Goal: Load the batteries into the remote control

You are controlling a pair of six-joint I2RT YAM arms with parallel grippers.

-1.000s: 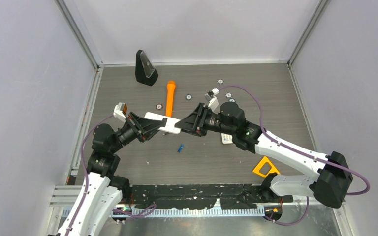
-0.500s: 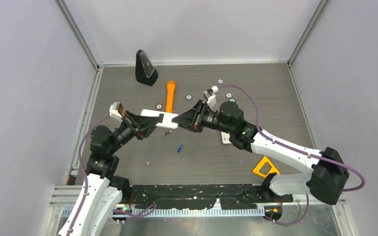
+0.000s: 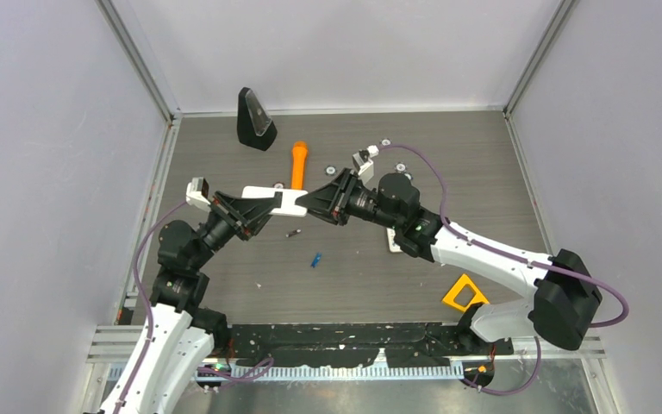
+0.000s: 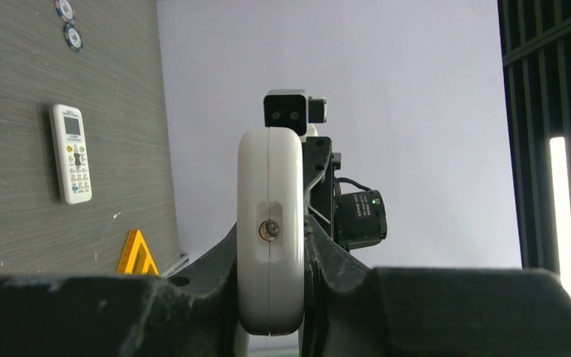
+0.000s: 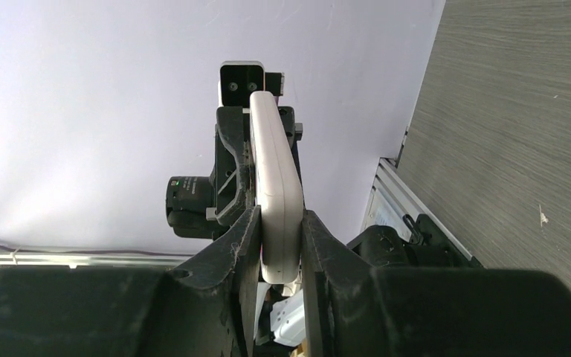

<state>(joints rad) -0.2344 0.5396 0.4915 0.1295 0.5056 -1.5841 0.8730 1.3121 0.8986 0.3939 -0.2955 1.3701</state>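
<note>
Top view: centre of frame, white remote [image 3: 274, 201] held up off the grey bench [image 3: 448, 164], lying roughly level. Pinched at its left end by the left claw [image 3: 263, 207] and at its right end by the right claw [image 3: 309, 203], both closed firmly on it. Just below on the bench, a dark battery [image 3: 293, 233]; lower still, a blue battery [image 3: 316, 260], both loose and apart from the claws. Above the remote, an orange torch [image 3: 297, 166]; upper left, a black wedge-shaped stand [image 3: 254, 119]. Scattered near the top, small round discs [image 3: 385, 143].

Left wrist view: remote seen end-on between the black fingers, a small metal stud in a recess on its end. On the left of frame, a second remote [image 4: 70, 152] with screen and buttons, print too small to read. Below it, a yellow triangle [image 4: 135, 254].

Right wrist view: the remote's thin edge gripped on both sides; no readable writing.
</note>
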